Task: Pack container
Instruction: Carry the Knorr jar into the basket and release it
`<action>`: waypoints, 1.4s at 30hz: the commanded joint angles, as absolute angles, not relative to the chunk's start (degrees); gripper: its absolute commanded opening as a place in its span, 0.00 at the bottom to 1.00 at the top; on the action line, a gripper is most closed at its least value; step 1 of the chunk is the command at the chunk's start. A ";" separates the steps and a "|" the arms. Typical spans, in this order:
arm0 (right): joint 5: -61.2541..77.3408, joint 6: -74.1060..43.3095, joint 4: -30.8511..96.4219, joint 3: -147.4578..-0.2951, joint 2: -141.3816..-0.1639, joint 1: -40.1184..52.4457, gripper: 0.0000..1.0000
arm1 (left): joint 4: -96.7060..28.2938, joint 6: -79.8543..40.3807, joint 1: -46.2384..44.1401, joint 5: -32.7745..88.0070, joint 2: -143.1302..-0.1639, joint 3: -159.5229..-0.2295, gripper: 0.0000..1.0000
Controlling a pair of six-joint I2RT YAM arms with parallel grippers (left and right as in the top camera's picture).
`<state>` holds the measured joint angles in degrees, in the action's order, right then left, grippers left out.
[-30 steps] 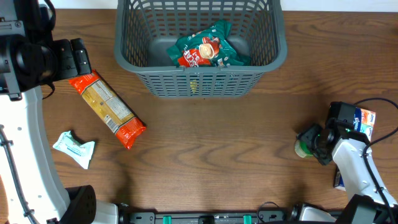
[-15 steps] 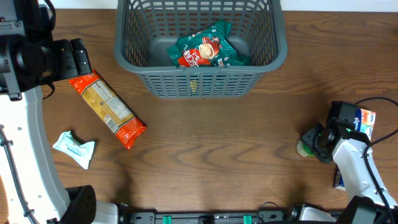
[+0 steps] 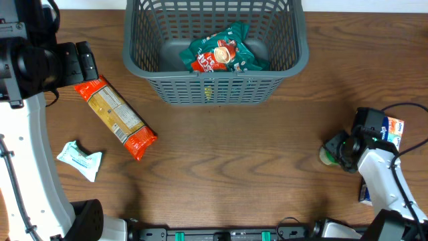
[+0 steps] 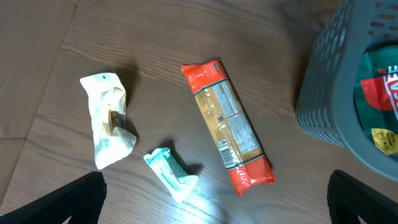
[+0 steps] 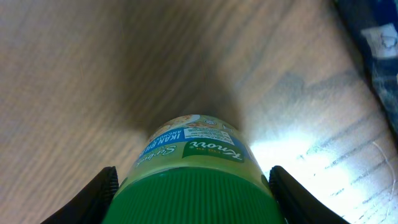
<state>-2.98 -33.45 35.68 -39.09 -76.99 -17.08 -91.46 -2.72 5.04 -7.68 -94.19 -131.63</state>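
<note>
The container (image 3: 214, 88), a dark grey slotted basket, stands at the back middle with a green and red snack bag (image 3: 221, 52) inside; its wall shows in the left wrist view (image 4: 326, 81). My right gripper (image 3: 342, 152) is shut on a small green-lidded jar (image 3: 327, 156) at the right; in the right wrist view both fingers (image 5: 191, 196) press the ribbed lid of the jar (image 5: 193, 149). My left gripper (image 3: 83, 61) is open and empty (image 4: 214, 202), held above an orange pasta packet (image 3: 115, 117).
The pasta packet (image 4: 227, 127) lies left of the basket. A mint wrapper (image 3: 80, 159) lies nearer the front left (image 4: 171, 174), with a white crumpled wrapper (image 4: 109, 118) beside it. A blue and white box (image 3: 392, 127) sits behind my right arm.
My right gripper and the jar have hardly moved. The left arm has not moved.
</note>
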 commanded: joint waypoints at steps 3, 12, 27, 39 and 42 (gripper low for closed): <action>-2.74 -29.54 37.74 -50.35 -77.14 -16.78 0.01 | -91.64 -2.11 4.97 -7.53 -94.50 -131.35 0.99; -2.81 -18.92 44.47 -79.64 -77.17 -12.80 0.01 | -91.64 -2.13 4.97 -7.53 -94.50 -131.35 0.99; 6.26 23.75 43.11 -105.54 -87.96 14.15 0.01 | -91.66 -2.13 4.97 -7.51 -94.50 -131.35 0.99; 6.42 25.04 45.43 -115.59 -110.59 17.10 0.01 | -92.31 -2.15 4.95 -7.46 -94.50 -131.35 0.99; 5.02 23.33 45.43 -117.43 -113.84 15.84 0.01 | -92.29 -2.15 4.95 -7.46 -94.50 -131.35 0.99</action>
